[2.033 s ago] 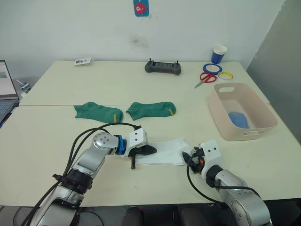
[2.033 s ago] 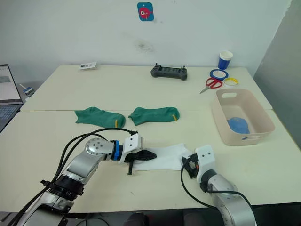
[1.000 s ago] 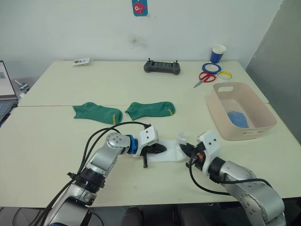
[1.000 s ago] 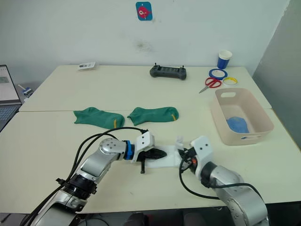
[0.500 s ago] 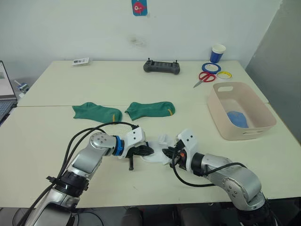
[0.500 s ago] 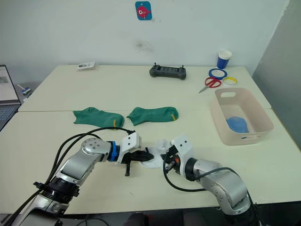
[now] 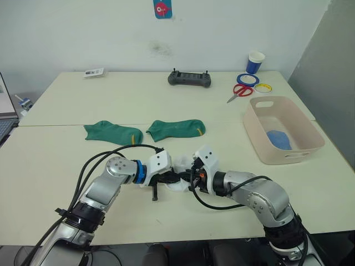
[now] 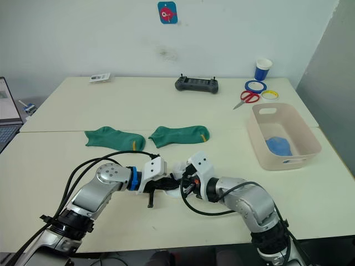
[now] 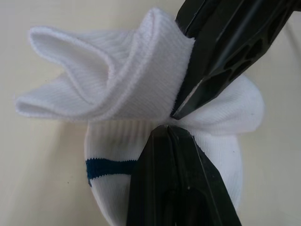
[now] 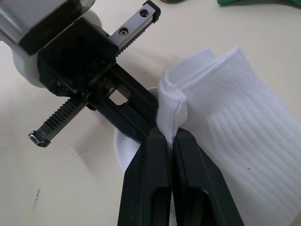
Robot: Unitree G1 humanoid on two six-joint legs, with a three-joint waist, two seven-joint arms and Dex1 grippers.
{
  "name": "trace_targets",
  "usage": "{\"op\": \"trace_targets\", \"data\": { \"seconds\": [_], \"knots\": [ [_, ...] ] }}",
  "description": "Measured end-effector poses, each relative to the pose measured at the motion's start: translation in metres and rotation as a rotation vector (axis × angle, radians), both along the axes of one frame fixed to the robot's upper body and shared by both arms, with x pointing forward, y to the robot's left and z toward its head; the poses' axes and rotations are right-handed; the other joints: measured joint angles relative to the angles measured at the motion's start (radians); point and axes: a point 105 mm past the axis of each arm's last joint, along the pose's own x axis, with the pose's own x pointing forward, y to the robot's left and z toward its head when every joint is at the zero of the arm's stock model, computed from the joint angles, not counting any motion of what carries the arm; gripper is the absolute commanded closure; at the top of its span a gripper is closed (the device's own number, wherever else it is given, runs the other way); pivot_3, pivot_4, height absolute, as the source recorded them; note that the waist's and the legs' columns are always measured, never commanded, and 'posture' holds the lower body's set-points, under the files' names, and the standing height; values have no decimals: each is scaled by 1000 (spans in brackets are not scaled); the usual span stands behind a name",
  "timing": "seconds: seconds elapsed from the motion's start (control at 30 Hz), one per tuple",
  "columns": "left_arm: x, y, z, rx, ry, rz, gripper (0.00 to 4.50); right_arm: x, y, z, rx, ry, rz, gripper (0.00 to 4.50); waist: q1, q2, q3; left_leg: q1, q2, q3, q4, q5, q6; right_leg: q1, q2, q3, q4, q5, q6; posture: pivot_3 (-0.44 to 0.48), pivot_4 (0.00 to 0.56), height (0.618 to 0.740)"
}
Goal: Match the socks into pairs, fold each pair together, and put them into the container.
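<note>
Right gripper (image 10: 167, 136) has carried the cuff end of the white socks (image 9: 141, 94) across onto the toe end, jaws pinched shut on fabric. Left gripper (image 9: 174, 136), closed, pins the other end to the table. Fold nearly complete; green socks (image 7: 172, 129) wait, container (image 7: 288, 155) holds blue.

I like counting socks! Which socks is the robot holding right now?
The white socks with the dark blue cuff stripe, pinned by the left gripper and pinched by the right gripper. The two dark green socks lie flat, untouched, farther back.
</note>
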Motion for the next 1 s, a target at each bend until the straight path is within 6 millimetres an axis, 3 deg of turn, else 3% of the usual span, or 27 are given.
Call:
{"op": "trace_targets", "data": {
  "seconds": [0.23,0.33,0.5,0.6,0.67,0.77,0.9,1.0],
  "knots": [
    [0,0,0,-1,0,1,4500,3,2,-4,-22,12,2,4454,-1,0,0,0,0,0,0,0,0,0,0,0,0,0,0,0,150,740],
    [1,8,4,-20,25,33,4500,6,4,-5,-28,-4,-12,3753,-3,0,0,0,0,0,0,0,0,-1,0,0,0,0,0,0,150,740],
    [11,41,20,-34,26,167,4500,7,4,4,-20,-34,-13,1981,-3,1,1,-1,0,0,0,0,0,-1,0,0,0,0,0,0,150,740],
    [19,55,24,-57,19,244,4500,4,3,21,10,-62,3,951,-3,1,1,-1,0,0,0,0,0,-1,0,0,-1,0,0,0,150,740],
    [23,58,29,-76,11,268,4500,1,0,31,28,-82,14,951,-1,1,1,-1,0,-1,0,0,0,-1,0,-1,-1,0,0,0,150,740],
    [32,53,52,-135,-42,261,4500,-5,-9,45,33,-138,31,951,10,0,2,-3,0,-1,0,0,0,-1,0,-2,-1,0,0,0,150,740],
    [29,37,75,-161,-90,153,4500,2,-35,37,-29,-171,-57,1877,13,0,2,-2,0,0,0,0,0,-1,0,0,-2,0,0,0,150,740],
    [21,18,77,-150,-86,40,4500,2,-50,21,-95,-164,-92,2986,13,0,2,-3,0,0,-1,0,0,-2,0,-1,-2,0,0,0,150,740]
  ]
}}
